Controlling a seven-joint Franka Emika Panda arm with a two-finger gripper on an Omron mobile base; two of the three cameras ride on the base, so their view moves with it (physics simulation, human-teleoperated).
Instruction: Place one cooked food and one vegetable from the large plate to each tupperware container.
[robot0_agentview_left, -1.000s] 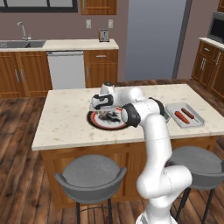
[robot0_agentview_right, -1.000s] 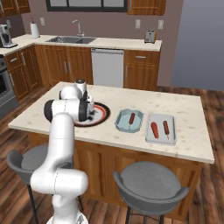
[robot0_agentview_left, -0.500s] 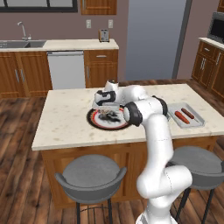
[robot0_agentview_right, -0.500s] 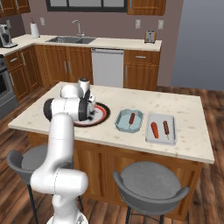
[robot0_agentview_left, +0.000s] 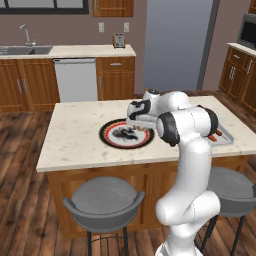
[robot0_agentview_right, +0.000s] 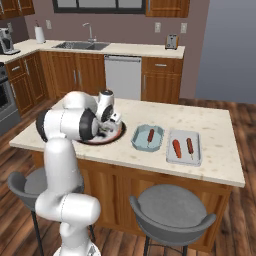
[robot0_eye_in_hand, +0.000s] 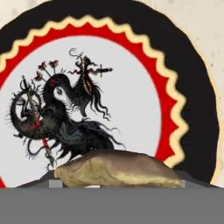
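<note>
– Black rim, red ring, white centre with a dark drawing: is this the large plate (robot0_agentview_left: 126, 134)?

– Yes. It lies flat on the pale stone surface (robot0_agentview_left: 70, 145) of the kitchen island, toward the left part of it in both base views. In the right base view the white arm covers most of it, and I see there a piece of its rim (robot0_agentview_right: 118, 134).

– Where is the gripper (robot0_eye_in_hand: 118, 183)?

– Low over the plate, at the side nearer to the containers. In the hand view a tan, lumpy piece of food (robot0_eye_in_hand: 118, 173) lies on the plate just in front of the camera, and the two light grey finger tips stand at its two ends.

– So it holds this piece?

– I cannot tell. The jaws stand apart with the food between them, but whether they press it is not visible.

– And the tupperware containers?

– Both are on the same surface, to the right of the plate. The first container (robot0_agentview_right: 148, 138) is just beside the plate and has one reddish-brown long piece (robot0_agentview_right: 150, 135) inside. The second container (robot0_agentview_right: 184, 147) is just beside the first, further from the plate, and has two reddish long pieces side by side. In the left base view the arm hides them almost completely; a corner of one shows past the elbow.

– Anything else near?

– Two grey stools (robot0_agentview_right: 172, 207) stand on the wooden floor at the near side of the island.
</note>
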